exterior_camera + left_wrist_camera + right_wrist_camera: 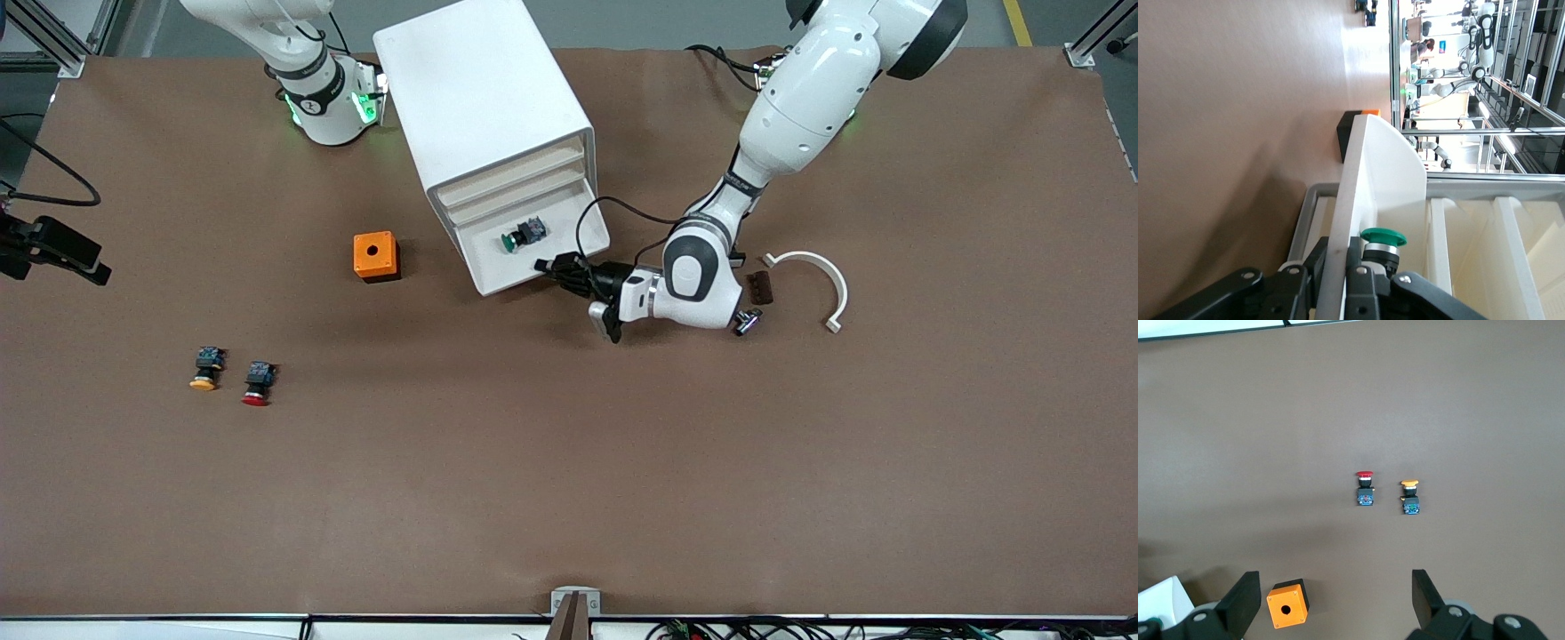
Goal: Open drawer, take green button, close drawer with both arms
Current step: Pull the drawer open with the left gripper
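Note:
The white cabinet [480, 89] has its lowest drawer [498, 276] pulled out. The green-capped button [520, 236] lies on its side in that drawer, and shows in the left wrist view [1383, 237]. My left gripper [544, 265] is at the drawer's front corner, shut on the drawer's front wall [1358, 173], one finger inside and one outside. My right gripper [1335, 600] is open and empty, high over the table, with the orange box below it. It shows at the left edge of the front view.
An orange box [375, 256] with a hole stands beside the cabinet toward the right arm's end. A yellow-capped button [205, 368] and a red-capped button [258, 383] lie nearer the front camera. A white curved piece [826, 265] and a small brown part [761, 287] lie by the left arm.

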